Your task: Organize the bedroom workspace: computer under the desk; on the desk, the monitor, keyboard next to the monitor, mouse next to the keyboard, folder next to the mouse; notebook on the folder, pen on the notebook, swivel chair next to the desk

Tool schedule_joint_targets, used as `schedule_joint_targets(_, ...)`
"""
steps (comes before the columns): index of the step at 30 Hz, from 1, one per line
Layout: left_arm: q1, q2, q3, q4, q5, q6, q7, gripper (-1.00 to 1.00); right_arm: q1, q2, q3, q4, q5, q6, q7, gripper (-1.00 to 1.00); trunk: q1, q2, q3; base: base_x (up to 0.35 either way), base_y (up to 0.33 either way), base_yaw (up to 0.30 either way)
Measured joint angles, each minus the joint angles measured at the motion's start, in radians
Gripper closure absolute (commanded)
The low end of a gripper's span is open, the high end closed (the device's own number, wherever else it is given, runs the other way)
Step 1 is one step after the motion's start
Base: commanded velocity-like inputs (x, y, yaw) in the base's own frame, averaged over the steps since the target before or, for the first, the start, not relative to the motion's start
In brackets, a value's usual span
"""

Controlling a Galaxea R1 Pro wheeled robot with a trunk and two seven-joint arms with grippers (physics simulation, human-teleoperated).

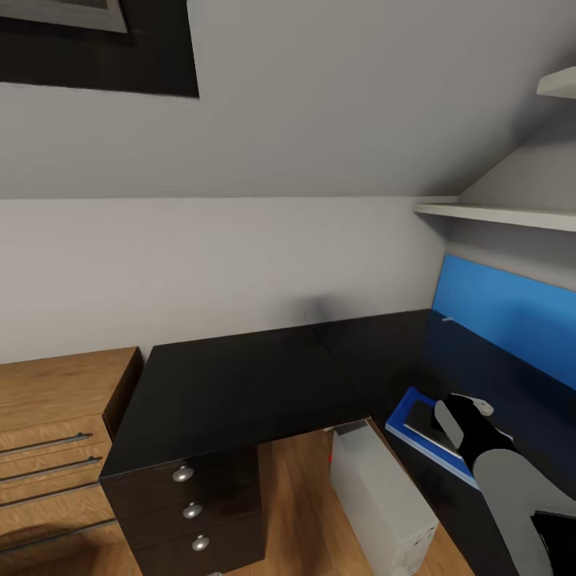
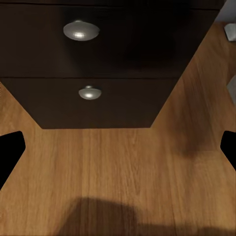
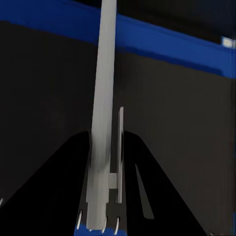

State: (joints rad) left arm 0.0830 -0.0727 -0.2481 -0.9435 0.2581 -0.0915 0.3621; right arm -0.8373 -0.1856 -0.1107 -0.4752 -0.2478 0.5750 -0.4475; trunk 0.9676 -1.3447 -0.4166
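Your right gripper point(image 3: 105, 196), closed on the pen point(image 3: 104, 98), hangs over the notebook point(image 1: 422, 419) on the folder point(image 1: 402, 422) near the desk's point(image 1: 240, 384) front edge; lower it flat before releasing.

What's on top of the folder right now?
The grey notebook lies on the blue folder. The right end effector, holding the pen, covers the stack's far side.
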Motion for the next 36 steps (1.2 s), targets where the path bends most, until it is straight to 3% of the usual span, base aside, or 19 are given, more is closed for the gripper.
schedule_joint_targets(3,0.0,0.001,0.0,0.0,0.0,0.0,0.0,-1.0,0.0,0.0,0.0,0.0,0.0,0.0,0.0,1.0,-0.012,0.021,0.009,0.0,0.0,0.0)
schedule_joint_targets(23,0.0,0.001,-0.003,0.004,-0.002,0.001,-0.002,-1.0,0.0,-0.001,0.0,-0.004,0.0,0.0,-0.004,1.0,-0.012,0.021,0.009,0.0,0.0,0.0)
schedule_joint_targets(24,0.0,0.001,-0.003,0.004,-0.002,0.001,-0.002,-1.0,0.0,-0.001,0.0,-0.004,0.0,0.0,-0.005,-1.0,-0.012,0.021,0.009,0.0,0.0,0.0)
schedule_joint_targets(36,0.0,0.0,-0.003,0.004,-0.002,0.001,-0.002,-1.0,0.0,0.0,0.0,-0.006,-0.001,-0.002,-0.004,-1.0,-0.012,0.021,0.009,0.0,0.0,0.0)
